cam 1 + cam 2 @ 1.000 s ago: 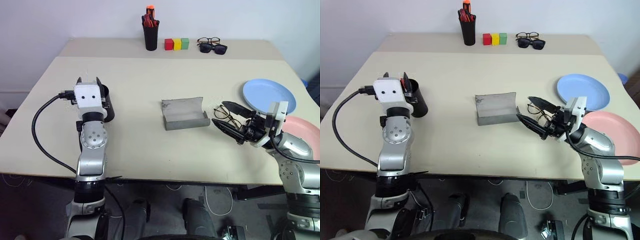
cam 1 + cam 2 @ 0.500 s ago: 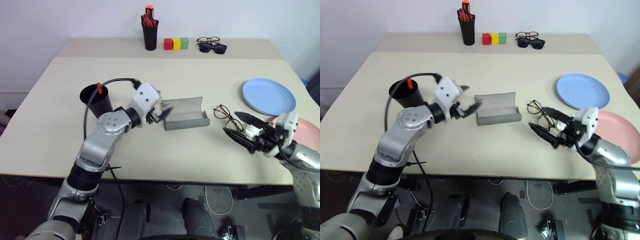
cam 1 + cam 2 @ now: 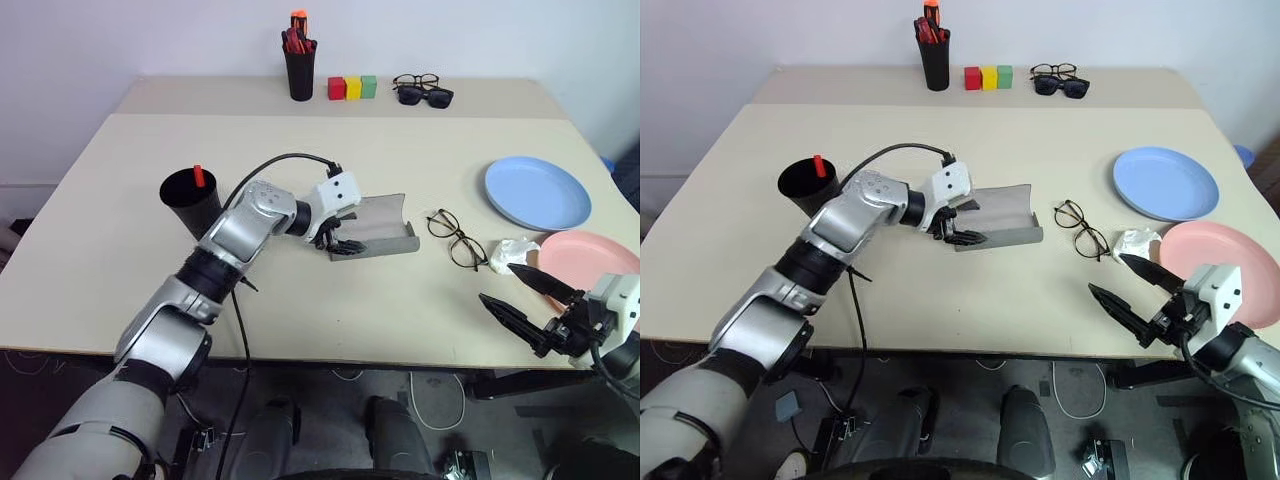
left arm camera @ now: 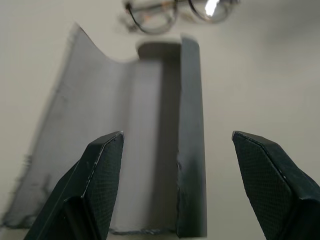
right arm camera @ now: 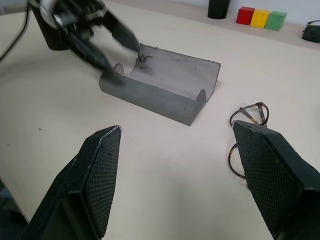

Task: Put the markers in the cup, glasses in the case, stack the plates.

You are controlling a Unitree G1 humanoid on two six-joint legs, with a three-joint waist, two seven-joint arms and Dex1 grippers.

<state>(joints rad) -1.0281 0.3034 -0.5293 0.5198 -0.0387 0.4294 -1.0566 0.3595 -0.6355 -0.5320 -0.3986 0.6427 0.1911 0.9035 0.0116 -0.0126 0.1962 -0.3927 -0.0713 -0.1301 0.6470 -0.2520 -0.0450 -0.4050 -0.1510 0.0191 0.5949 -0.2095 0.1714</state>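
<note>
So the grey case (image 3: 370,228) sits open in the middle of the frame on the worktop (image 3: 300,160), lid flipped up toward the back. The left gripper (image 3: 335,238) is right at the case's left end, jaws spread wide and holding nothing; in the left wrist view the tray's front wall (image 4: 192,140) runs up between the two fingers. Can't tell if a fingertip actually touches the case.

The glasses (image 3: 452,238) lie just right of the case, apart from it. Further right there's the blue plate (image 3: 538,193), and below it the pink plate (image 3: 590,258) with a crumpled white scrap (image 3: 512,252) beside its left edge.

The right gripper (image 3: 528,303) hangs at the lower right, jaws wide and empty too, well below the glasses.

The black cup (image 3: 192,201) is left of centre with a red marker (image 3: 198,176) poking out.
</note>
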